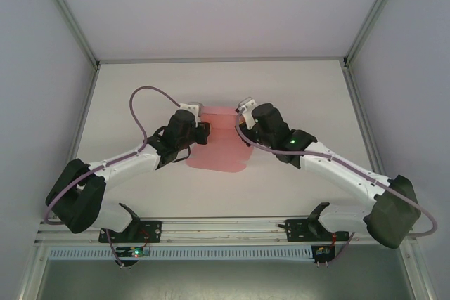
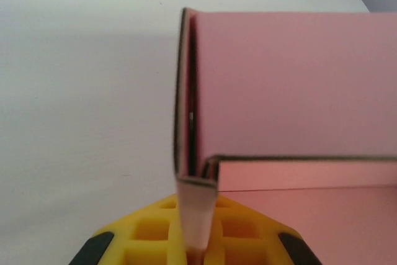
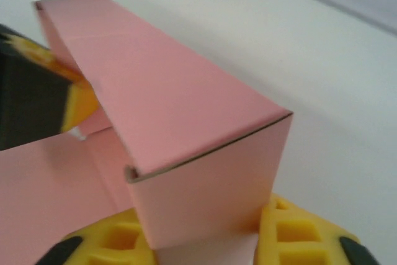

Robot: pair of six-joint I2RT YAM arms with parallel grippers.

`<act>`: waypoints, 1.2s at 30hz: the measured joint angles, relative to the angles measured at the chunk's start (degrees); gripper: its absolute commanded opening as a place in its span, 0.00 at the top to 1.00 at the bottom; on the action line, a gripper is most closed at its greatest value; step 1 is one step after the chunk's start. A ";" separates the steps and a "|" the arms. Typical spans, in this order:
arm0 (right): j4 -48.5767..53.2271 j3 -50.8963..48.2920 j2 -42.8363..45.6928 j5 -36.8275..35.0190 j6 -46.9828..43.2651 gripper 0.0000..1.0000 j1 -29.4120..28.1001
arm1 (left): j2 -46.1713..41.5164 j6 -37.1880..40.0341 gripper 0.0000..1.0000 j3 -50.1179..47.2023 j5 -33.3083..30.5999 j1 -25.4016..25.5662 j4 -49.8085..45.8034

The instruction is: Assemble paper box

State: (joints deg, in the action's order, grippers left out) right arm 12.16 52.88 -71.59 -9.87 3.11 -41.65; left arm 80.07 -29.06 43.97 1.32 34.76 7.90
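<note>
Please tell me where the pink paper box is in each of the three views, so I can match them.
Top external: the paper box is at the centre of the table.
Left wrist: it covers the right half, folded wall rising from bottom centre.
Right wrist: its folded wall runs from upper left to the centre.
Shared landmark: the left gripper, shut on that wall's end.
</note>
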 measured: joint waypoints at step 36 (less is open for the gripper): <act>3.10 9.29 -14.08 -38.32 9.55 1.00 -3.52 | 9.14 -24.98 1.00 20.24 -15.08 7.65 -23.78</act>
State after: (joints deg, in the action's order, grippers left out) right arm 15.27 62.17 -85.67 -48.18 12.67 -45.17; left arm 89.21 -54.04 64.20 -13.76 42.41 -15.88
